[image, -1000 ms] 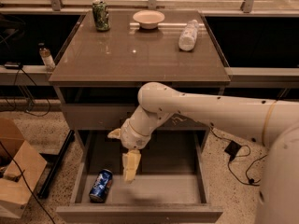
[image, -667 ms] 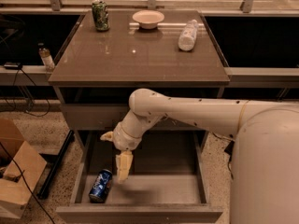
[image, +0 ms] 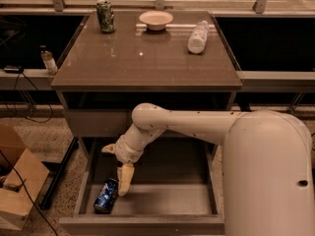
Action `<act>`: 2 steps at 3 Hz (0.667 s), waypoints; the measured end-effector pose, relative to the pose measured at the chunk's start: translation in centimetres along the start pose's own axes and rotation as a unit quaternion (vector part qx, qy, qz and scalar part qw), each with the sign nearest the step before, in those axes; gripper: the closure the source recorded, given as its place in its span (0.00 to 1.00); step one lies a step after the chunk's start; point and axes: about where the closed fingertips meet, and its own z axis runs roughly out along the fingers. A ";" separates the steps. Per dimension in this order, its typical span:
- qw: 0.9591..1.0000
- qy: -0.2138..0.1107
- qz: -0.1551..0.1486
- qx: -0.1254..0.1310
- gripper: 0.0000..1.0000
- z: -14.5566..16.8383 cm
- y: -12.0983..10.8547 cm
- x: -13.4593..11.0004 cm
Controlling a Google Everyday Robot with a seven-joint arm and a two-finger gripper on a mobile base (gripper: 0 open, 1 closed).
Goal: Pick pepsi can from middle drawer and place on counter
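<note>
The pepsi can (image: 106, 195) is blue and lies on its side in the front left corner of the open middle drawer (image: 162, 200). My gripper (image: 116, 165) hangs inside the drawer just above and to the right of the can. It is open: one pale finger (image: 125, 179) points down beside the can's top end, the other (image: 109, 149) sticks out to the left. The gripper holds nothing. The counter (image: 147, 58) is the glossy grey-brown cabinet top above the drawer.
On the counter stand a green patterned can (image: 105, 16) at the back left and a pale bowl (image: 156, 19) at the back centre; a clear plastic bottle (image: 198, 37) lies at the right. A small bottle (image: 47, 60) stands on the left ledge. A cardboard box (image: 17, 191) sits on the floor left.
My gripper has moved left and down inside the drawer, bringing its lower finger close beside the pepsi can. The can has not moved.
</note>
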 end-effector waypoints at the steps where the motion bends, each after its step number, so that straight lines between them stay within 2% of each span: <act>1: 1.000 0.007 0.004 -0.005 0.00 0.5 0.1 0.2; 2: 1.000 0.001 -0.002 -0.017 0.00 4.0 -0.6 0.8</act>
